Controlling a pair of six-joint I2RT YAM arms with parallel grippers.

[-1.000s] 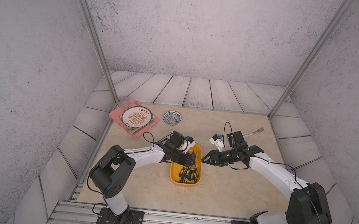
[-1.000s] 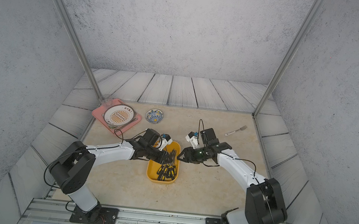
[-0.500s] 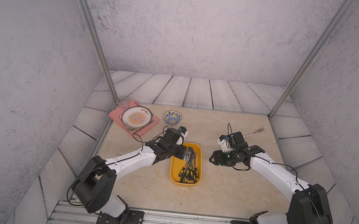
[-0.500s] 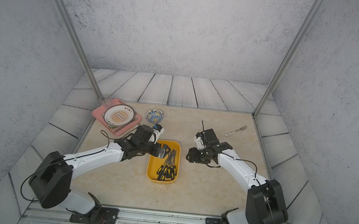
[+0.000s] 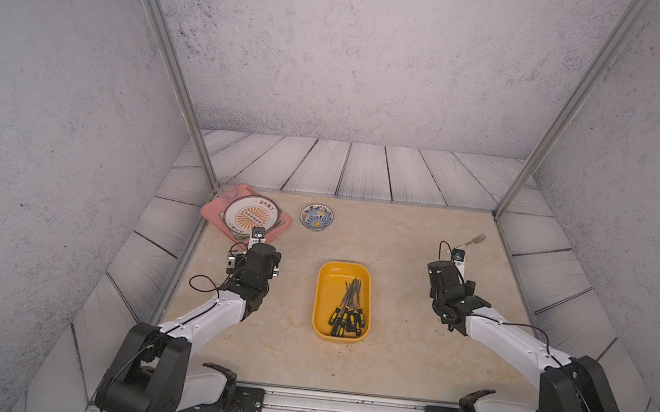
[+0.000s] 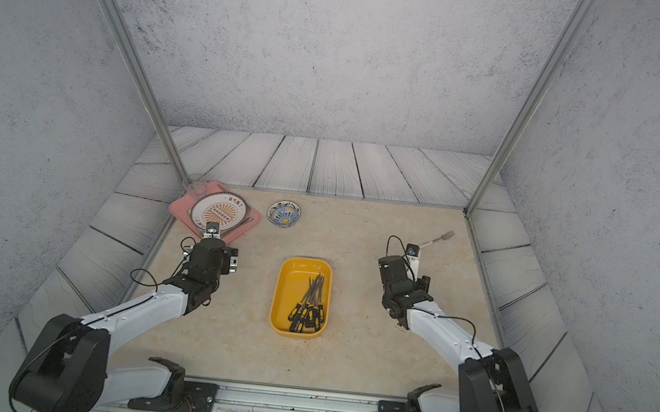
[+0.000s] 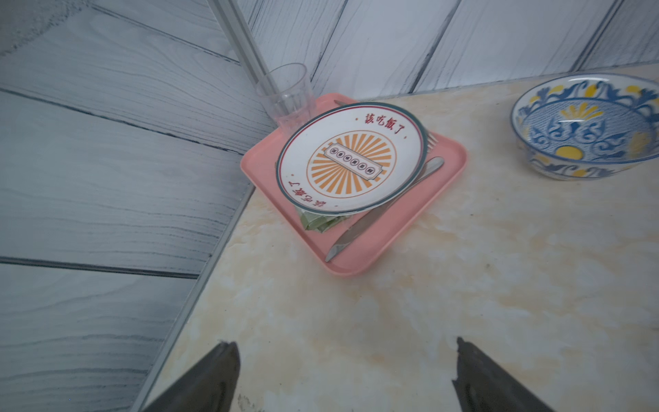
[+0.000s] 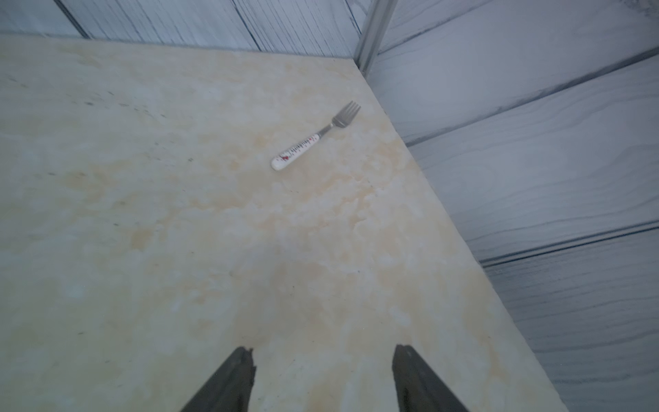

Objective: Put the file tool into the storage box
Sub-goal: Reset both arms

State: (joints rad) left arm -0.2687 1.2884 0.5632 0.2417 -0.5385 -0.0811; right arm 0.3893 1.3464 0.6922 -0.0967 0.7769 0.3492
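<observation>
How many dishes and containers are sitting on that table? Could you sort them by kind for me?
Yellow box: 1
Pink tray: 1
Plate: 1
Bowl: 1
Glass: 1
Total: 5

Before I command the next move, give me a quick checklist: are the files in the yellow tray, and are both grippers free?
1. File tools with black-and-yellow handles inside the shallow yellow plastic storage box: ok, bunched within its rim.
2. No file outside the box: ok in both top views.
3. Left gripper empty: ok, jaws wide open, nothing between.
4. Right gripper empty: ok, jaws apart, nothing between.
5. Both grippers apart from the box: ok, one on each side.
6. White-handled metal fork ahead of the right gripper: ok, lying flat, not touched.
</observation>
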